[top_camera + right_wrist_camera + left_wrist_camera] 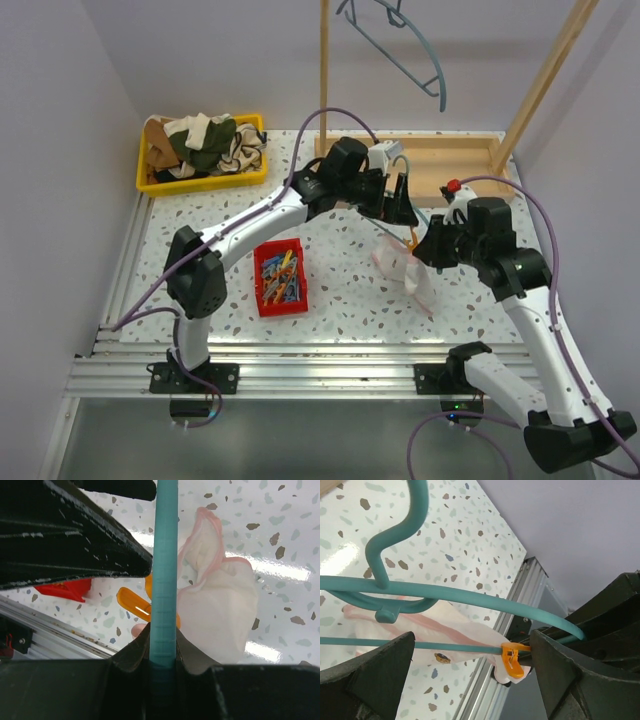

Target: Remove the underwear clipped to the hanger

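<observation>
We are clamping the teal hanger (164,555) in our right gripper (163,645), jaws closed tight on its bar. The white-and-pink underwear (215,610) is hanging just beside those fingers, pinned by an orange clip (131,604). Our left gripper (472,640) is gaping wide around the hanger's thin lower bar, gripping nothing.

Overhead view wide; both wrists close on hanger (470,598)
</observation>
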Tool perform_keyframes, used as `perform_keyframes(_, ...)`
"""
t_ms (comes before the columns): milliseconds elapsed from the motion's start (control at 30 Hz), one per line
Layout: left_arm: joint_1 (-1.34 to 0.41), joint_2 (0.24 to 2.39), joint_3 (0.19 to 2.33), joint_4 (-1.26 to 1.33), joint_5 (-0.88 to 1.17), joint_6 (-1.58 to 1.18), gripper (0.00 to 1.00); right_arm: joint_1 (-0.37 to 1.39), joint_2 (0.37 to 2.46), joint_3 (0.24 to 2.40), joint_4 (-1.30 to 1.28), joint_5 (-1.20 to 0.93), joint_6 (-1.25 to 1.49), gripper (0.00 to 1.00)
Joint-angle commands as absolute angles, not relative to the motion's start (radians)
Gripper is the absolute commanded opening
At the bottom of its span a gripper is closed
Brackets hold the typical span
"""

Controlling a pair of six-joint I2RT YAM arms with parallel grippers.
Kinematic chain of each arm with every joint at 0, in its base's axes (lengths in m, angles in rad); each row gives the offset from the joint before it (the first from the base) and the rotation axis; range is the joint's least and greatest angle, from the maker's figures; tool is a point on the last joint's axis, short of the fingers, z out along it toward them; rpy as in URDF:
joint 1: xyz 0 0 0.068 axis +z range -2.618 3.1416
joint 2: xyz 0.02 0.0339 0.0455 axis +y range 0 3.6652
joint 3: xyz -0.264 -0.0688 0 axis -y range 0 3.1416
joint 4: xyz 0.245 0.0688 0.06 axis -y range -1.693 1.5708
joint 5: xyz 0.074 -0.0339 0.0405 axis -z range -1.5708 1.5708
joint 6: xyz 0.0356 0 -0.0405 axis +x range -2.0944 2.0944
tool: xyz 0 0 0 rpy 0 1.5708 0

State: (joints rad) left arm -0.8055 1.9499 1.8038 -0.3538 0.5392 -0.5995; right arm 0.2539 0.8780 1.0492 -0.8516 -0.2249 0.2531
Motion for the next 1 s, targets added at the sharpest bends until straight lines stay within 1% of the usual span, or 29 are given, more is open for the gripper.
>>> perform_keyframes(0, -0.842, 1.899, 1.804, -0.388, 0.477, -0.466, 0.99, 0.256, 0.874, 1.085, -0.787, -0.256, 0.25, 0.0)
perform_keyframes(200, -0.891, 1.878, 1.799, -0.335, 0.497, -0.449, 0.99, 0.255, 0.88, 1.089, -0.792, -0.253, 0.256, 0.0)
perform_keyframes(333, -0.894, 1.836, 1.757, -0.288, 0.497, -0.449, 0.99, 0.256, 0.888, 1.091, -0.792, -0.255, 0.267, 0.0)
perform_keyframes(833, -0.966, 1.882, 1.793, -0.36, 0.46, -0.35, 0.96, 0.256, 0.881, 1.095, -0.756, -0.279, 0.321, 0.0)
perform_keyframes(900, -0.968, 1.887, 1.795, -0.37, 0.459, -0.344, 0.94, 0.255, 0.877, 1.1, -0.755, -0.278, 0.328, 0.0)
perform_keyframes(967, -0.968, 1.89, 1.793, -0.377, 0.457, -0.334, 0.9, 0.255, 0.874, 1.101, -0.749, -0.276, 0.334, 0.0)
